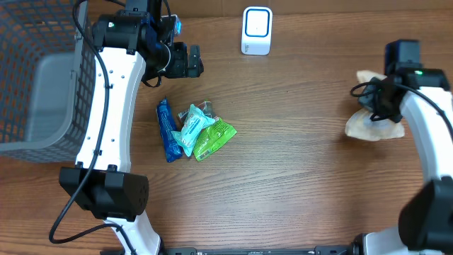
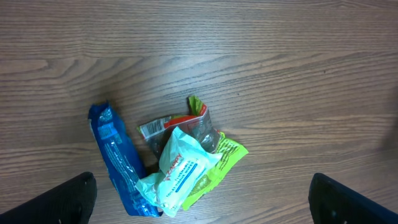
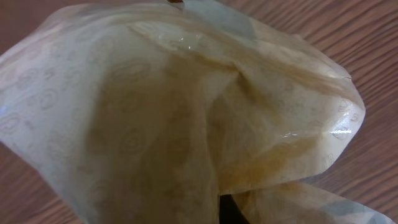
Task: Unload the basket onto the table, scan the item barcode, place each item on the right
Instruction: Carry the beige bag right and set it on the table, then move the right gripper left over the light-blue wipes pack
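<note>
A pile of packets lies left of the table's middle: a blue packet (image 1: 167,131) (image 2: 118,162), a white and teal wipes packet (image 1: 191,127) (image 2: 180,171), a green packet (image 1: 214,138) (image 2: 227,154) and a clear packet with red print (image 2: 186,127). My left gripper (image 1: 185,61) (image 2: 205,208) hovers behind the pile, open wide and holding nothing, its dark fingertips (image 2: 68,199) at the view's lower corners. The white scanner (image 1: 256,30) stands at the back centre. At the far right my right gripper (image 1: 375,106) is shut on a tan plastic bag (image 1: 368,127) (image 3: 186,112), which fills its wrist view.
A dark wire basket (image 1: 42,71) with a grey liner stands at the left edge, beside the left arm. Bare wood lies between the pile and the bag.
</note>
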{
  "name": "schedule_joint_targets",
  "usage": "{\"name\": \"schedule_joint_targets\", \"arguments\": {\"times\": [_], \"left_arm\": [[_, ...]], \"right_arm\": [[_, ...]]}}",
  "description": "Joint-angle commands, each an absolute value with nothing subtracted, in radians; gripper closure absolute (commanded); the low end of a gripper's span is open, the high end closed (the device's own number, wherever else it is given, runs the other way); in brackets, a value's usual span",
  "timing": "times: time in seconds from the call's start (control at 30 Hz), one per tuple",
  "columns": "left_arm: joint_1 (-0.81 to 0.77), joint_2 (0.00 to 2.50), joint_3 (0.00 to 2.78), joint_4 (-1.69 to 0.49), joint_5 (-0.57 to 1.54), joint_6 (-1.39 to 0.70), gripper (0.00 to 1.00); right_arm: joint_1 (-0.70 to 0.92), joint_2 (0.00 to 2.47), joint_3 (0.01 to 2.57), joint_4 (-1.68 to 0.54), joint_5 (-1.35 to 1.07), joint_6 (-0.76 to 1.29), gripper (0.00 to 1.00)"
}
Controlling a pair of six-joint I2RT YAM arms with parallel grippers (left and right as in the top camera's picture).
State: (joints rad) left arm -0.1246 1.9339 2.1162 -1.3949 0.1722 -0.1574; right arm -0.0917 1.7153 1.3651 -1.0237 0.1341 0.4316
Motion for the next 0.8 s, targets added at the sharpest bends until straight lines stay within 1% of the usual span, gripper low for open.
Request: {"name": "schedule_joint_targets", "arguments": {"times": [0.0,0.13,0.27,0.3,0.37,0.43,0.57,0.77], "left_arm": [[-0.126,1.944,2.114,-1.394,0.176,-0.157,0.0],[-0.126,1.944,2.114,-1.394,0.176,-0.157,0.0],[-0.126,1.944,2.114,-1.394,0.176,-0.157,0.0],[-0.126,1.944,2.114,-1.394,0.176,-0.157,0.0],[-0.126,1.944,2.114,-1.394,0.176,-0.157,0.0],[-0.126,1.944,2.114,-1.394,0.176,-0.157,0.0],[-0.126,1.944,2.114,-1.394,0.176,-0.157,0.0],[-0.126,1.944,2.114,-1.394,0.176,-0.157,0.0]], "right_arm": [[-0.096,1.767,1.359,-1.001,0.136,0.381,0.96],[-0.096,1.811,1.359,-0.983,0.136,0.358,0.93],[-0.096,1.814,1.359,-0.982,0.136,0.358,0.86],[-0.096,1.814,1.359,-0.986,0.136,0.358,0.81],[-0.096,1.814,1.359,-0.997,0.136,0.358,0.66],[-0.096,1.814,1.359,-1.009,0.129,0.357,0.6],[-0.096,1.814,1.366,-1.021,0.045,0.284,0.56],[-0.096,1.814,1.446,-1.083,-0.128,0.252,0.54]]}}
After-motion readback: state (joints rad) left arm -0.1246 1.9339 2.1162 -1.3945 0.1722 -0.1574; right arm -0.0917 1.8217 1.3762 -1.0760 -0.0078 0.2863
